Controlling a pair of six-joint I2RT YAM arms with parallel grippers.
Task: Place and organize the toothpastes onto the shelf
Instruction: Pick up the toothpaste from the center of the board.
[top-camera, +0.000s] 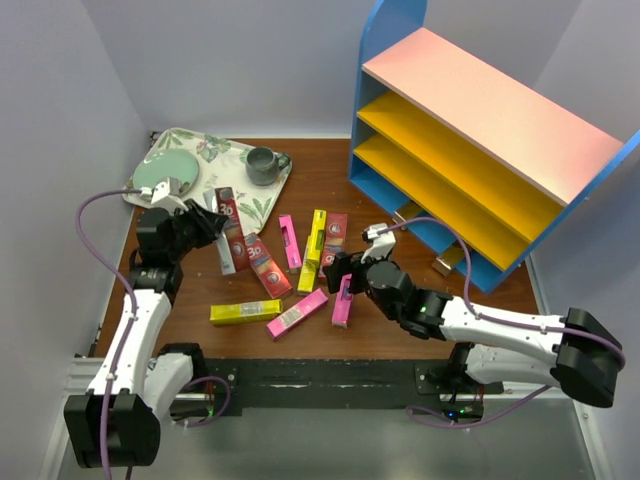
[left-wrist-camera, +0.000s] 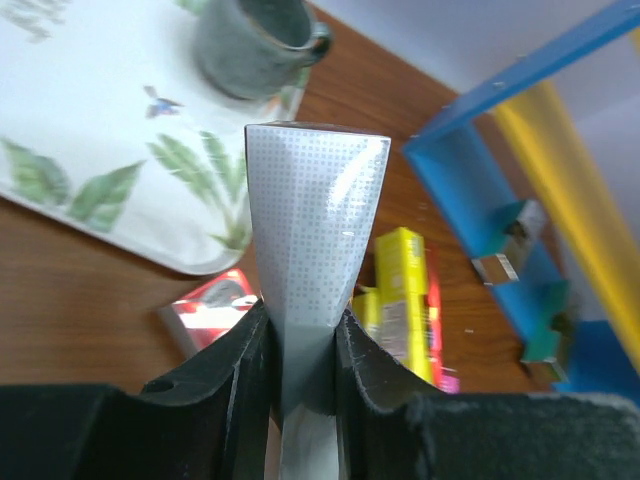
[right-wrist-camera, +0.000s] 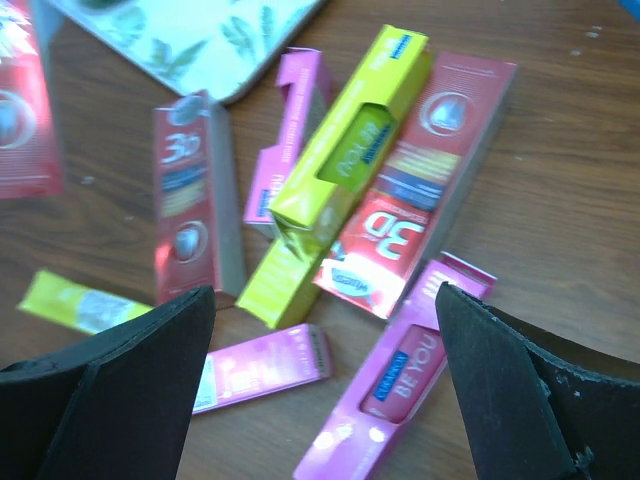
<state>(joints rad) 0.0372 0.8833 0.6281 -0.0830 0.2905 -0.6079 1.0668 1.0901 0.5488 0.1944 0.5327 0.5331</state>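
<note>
The left gripper (left-wrist-camera: 305, 335) pinched one white toothpaste box (left-wrist-camera: 315, 220) near the tray (left-wrist-camera: 80, 110). The right gripper (right-wrist-camera: 325, 295) was wide open over the loose toothpastes (right-wrist-camera: 350, 150). Nearly all were not yet on the far-right shelf (top-camera: 480, 140).

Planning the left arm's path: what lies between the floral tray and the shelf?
Wooden tabletop with scattered toothpaste boxes, from the floral tray to the shelf, as the top view shows.

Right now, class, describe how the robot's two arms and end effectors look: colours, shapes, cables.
The left arm and right arm have white tubular links, black joint housings and a purple cable looping along each. The left end effector and right end effector are black, each with two blunt, matte, wedge-shaped fingers.
</note>
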